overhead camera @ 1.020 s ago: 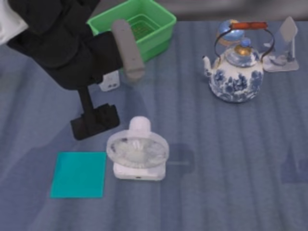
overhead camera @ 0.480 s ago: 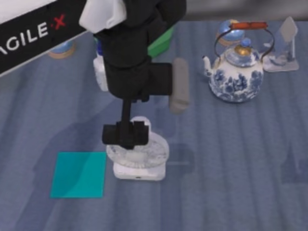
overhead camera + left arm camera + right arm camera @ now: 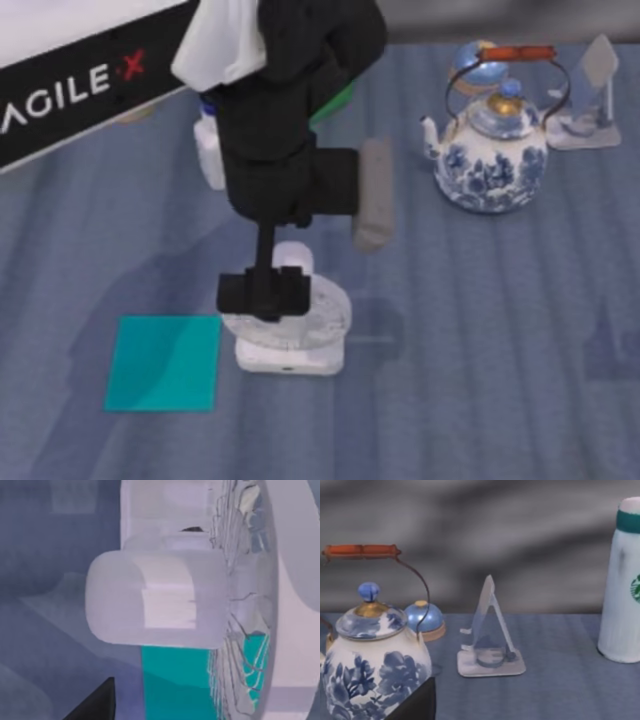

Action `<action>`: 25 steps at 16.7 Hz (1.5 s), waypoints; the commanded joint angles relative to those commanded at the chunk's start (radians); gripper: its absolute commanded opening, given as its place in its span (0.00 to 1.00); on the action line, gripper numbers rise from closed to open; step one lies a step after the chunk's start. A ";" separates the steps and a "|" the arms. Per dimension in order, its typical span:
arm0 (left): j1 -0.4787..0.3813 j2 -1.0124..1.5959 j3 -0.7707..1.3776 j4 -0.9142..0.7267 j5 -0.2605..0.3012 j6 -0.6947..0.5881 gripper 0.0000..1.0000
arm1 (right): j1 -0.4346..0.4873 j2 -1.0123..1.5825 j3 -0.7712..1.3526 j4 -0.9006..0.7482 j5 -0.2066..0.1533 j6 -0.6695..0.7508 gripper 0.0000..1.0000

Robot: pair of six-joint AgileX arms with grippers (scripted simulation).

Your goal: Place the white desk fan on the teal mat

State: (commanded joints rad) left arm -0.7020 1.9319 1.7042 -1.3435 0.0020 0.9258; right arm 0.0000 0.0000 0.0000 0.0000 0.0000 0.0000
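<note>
The white desk fan [image 3: 300, 338] stands upright left of the table's middle, its round cage facing the front edge. Just left of it the teal mat [image 3: 165, 362] lies flat, apart from the fan's base. My left gripper [image 3: 265, 293] hangs open right over the fan, above the motor housing and the cage's back, holding nothing. In the left wrist view the motor housing [image 3: 155, 597] fills the middle, the mat [image 3: 170, 680] shows beyond it, and one dark fingertip [image 3: 102, 705] sits clear of the fan. My right arm is out of the top view; one fingertip [image 3: 420, 702] shows.
A blue-and-white teapot [image 3: 492, 150], a clear stand [image 3: 590, 100] and a blue bell [image 3: 475, 60] stand at the back right. A white bottle [image 3: 208, 150] and a green tub [image 3: 335, 100] sit behind the fan, mostly under my left arm. A white cup [image 3: 622, 580] stands farther right.
My left arm has swung from the back left to over the fan, then come slightly nearer the motor housing. The fan and mat have not moved.
</note>
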 joint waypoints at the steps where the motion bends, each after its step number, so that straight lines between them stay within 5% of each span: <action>1: 0.000 0.001 -0.032 0.033 0.000 0.000 1.00 | 0.000 0.000 0.000 0.000 0.000 0.000 1.00; 8: 0.000 0.004 -0.120 0.124 0.000 0.001 1.00 | 0.000 0.000 0.000 0.000 0.000 0.000 1.00; 21: 0.000 0.004 -0.120 0.124 0.000 0.001 0.02 | 0.000 0.000 0.000 0.000 0.000 0.000 1.00; 25: 0.000 0.004 -0.120 0.124 0.000 0.001 0.00 | 0.000 0.000 0.000 0.000 0.000 0.000 1.00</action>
State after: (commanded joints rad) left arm -0.7022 1.9361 1.5838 -1.2198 0.0020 0.9265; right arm 0.0000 0.0000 0.0000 0.0000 0.0000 0.0000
